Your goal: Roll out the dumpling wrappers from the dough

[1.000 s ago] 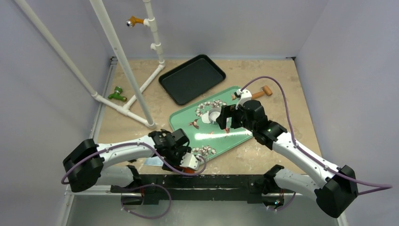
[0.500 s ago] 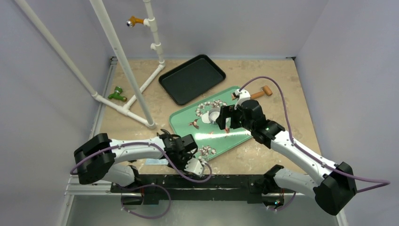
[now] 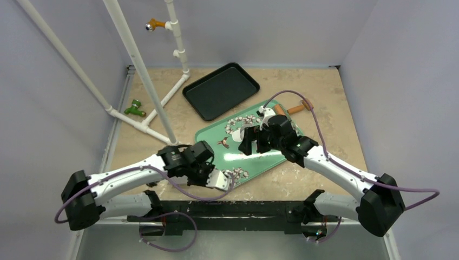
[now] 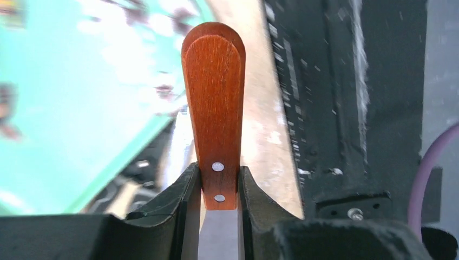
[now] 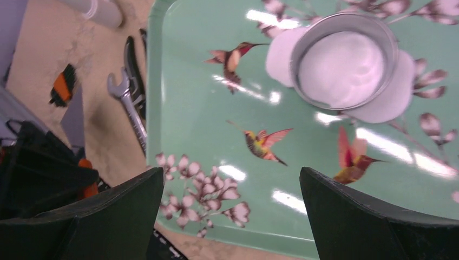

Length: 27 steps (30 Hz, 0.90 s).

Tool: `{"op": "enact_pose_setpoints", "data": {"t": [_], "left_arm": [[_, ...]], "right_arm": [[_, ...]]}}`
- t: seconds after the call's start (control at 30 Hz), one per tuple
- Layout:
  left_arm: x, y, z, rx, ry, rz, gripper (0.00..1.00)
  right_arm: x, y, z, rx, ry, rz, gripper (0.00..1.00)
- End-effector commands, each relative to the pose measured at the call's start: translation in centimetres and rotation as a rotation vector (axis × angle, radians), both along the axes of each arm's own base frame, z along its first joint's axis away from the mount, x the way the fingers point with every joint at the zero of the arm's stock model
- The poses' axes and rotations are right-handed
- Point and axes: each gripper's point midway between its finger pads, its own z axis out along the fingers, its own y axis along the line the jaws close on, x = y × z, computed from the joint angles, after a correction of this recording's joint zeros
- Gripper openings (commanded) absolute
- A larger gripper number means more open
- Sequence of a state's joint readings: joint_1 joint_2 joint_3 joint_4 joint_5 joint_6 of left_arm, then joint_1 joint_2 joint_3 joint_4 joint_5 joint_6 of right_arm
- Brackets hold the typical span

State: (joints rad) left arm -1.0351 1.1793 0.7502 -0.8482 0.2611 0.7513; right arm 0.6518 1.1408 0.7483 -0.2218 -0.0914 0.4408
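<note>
White dough: one thin, flat dumpling wrapper (image 5: pixel 391 100) lies on the mint-green bird-printed tray (image 5: pixel 189 108), under a shiny metal ring cutter (image 5: pixel 295 67), with its edges showing on both sides.
Done: the dough looks rolled flat and the cutter is set on it.
Left: probably trimming and lifting the round free; no other finished round shows.
Left gripper (image 4: pixel 217 174): clenched on a red-brown riveted wooden handle (image 4: pixel 214 92) with a steel blade (image 4: pixel 217 238).
Right gripper (image 5: pixel 231 179): jaws spread wide, holding nothing, above the tray near the ring.
Change: a second ago the left jaws stood wider; the right arm has shifted left, covering the ring in the overhead view.
</note>
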Motion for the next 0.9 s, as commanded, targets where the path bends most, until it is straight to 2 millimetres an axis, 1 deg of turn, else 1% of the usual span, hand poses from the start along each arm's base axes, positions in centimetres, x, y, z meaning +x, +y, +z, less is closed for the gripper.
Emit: {"op": "enact_pose_setpoints", "data": {"t": [0.0, 0.07, 0.1, 0.2, 0.27, 0.33, 0.5, 0.6, 0.7, 0.83, 0.87], "left_arm": [[2.7, -3.1, 6.3, -0.258, -0.051, 0.099, 0.0], [4.4, -3.9, 7.0, -0.277, -0.115, 0.136, 0.0], [5.3, -4.3, 7.5, -0.285, -0.139, 0.164, 0.0], [6.8, -5.5, 8.6, -0.309, -0.143, 0.228, 0.0], [7.7, -6.1, 9.2, -0.331, -0.141, 0.267, 0.0], [8.5, -6.7, 9.9, -0.358, -0.155, 0.3, 0.0], [9.8, -7.7, 11.5, -0.424, -0.18, 0.358, 0.0], [10.1, -8.4, 12.2, -0.446, -0.169, 0.376, 0.0], [10.2, -8.8, 12.4, -0.458, -0.16, 0.38, 0.0], [10.7, -8.9, 12.7, -0.464, -0.176, 0.398, 0.0], [10.9, -8.9, 12.7, -0.465, -0.181, 0.408, 0.0]], "right_arm": [[-3.6, 5.2, 4.0, 0.193, 0.047, 0.226, 0.97], [-4.8, 6.4, 5.5, 0.294, 0.064, 0.291, 0.96], [-5.2, 6.8, 6.3, 0.331, 0.061, 0.312, 0.95], [-5.7, 7.2, 8.3, 0.394, 0.031, 0.349, 0.93], [-6.1, 7.3, 8.9, 0.414, 0.021, 0.368, 0.92], [-6.5, 7.4, 8.8, 0.422, 0.034, 0.384, 0.89], [-6.4, 7.6, 6.4, 0.389, 0.099, 0.372, 0.83], [-6.5, 8.9, 6.9, 0.419, 0.094, 0.408, 0.74], [-5.9, 9.4, 7.3, 0.414, 0.071, 0.396, 0.62], [-5.6, 9.7, 7.4, 0.419, 0.069, 0.388, 0.54], [-5.5, 9.7, 7.2, 0.418, 0.074, 0.385, 0.53]]}}
